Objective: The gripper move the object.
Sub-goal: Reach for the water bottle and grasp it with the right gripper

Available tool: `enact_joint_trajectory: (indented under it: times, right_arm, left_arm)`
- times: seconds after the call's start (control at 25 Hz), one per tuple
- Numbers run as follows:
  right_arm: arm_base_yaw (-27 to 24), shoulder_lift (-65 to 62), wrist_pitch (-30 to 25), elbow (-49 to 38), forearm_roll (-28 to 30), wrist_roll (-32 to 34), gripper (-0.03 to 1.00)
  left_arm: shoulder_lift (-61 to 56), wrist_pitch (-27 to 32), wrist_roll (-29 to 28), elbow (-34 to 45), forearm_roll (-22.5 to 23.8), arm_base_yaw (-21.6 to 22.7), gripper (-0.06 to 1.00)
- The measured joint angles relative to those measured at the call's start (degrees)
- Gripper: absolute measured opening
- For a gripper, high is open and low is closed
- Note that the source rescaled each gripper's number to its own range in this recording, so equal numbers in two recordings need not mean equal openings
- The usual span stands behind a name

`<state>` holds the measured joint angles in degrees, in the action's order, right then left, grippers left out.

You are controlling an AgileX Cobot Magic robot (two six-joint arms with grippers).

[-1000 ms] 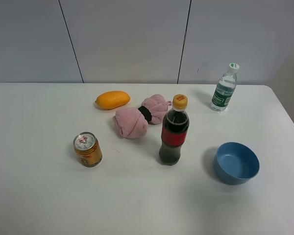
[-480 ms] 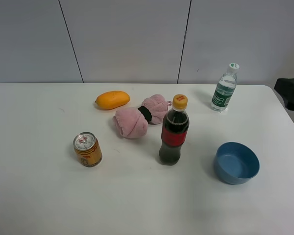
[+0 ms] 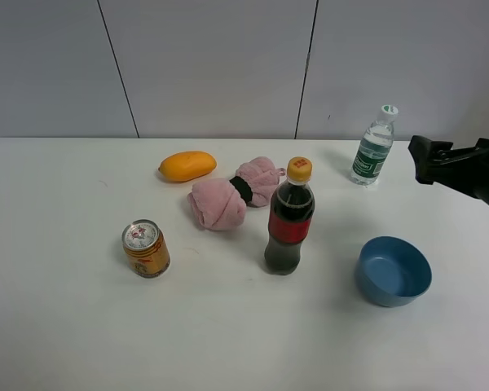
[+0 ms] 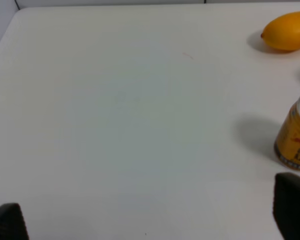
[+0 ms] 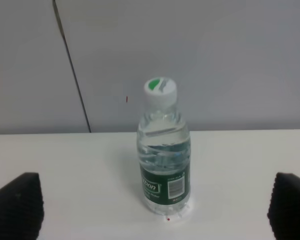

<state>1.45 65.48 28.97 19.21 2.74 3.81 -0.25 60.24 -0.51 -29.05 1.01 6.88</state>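
The small clear water bottle (image 3: 372, 151) with a green label and white cap stands upright at the table's far right back. It also shows in the right wrist view (image 5: 163, 160), centred between the two fingertips and still some way ahead of them. My right gripper (image 3: 424, 160) reaches in from the right edge, just right of the bottle and apart from it. In its own view the right gripper (image 5: 152, 210) is open and empty, with its jaws wide apart. My left gripper (image 4: 150, 215) is open and empty over bare table, and it is out of the exterior view.
A dark cola bottle (image 3: 290, 220) with a yellow cap stands mid-table. A blue bowl (image 3: 394, 270) sits front right, below the right arm. A pink rolled towel (image 3: 228, 195), a mango (image 3: 187, 165) and a gold can (image 3: 146, 248) lie to the left. The can (image 4: 296, 137) and mango (image 4: 290, 31) also show in the left wrist view.
My right arm has come in from the right edge and moved left toward the water bottle. The bottle and the other objects have not moved.
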Motion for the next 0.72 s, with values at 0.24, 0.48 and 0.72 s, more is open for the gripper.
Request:
enact_joint_trajectory:
  times: [0.24, 0.48, 0.72]
  right_arm:
    - [0.00, 11.91, 13.25, -0.57, 0.00, -1.80, 0.79]
    - [0.00, 21.94, 24.84, -0.52, 0.00, -5.46, 0.78]
    - [0.00, 30.11, 37.28, -0.58, -4.33, -10.85, 0.78]
  left_arm:
    - [0.00, 0.00, 0.00, 0.00, 0.00, 0.00, 1.00]
    - [0.00, 0.00, 0.00, 0.00, 0.00, 0.00, 1.00]
    - [0.00, 0.00, 0.00, 0.00, 0.00, 0.00, 1.00]
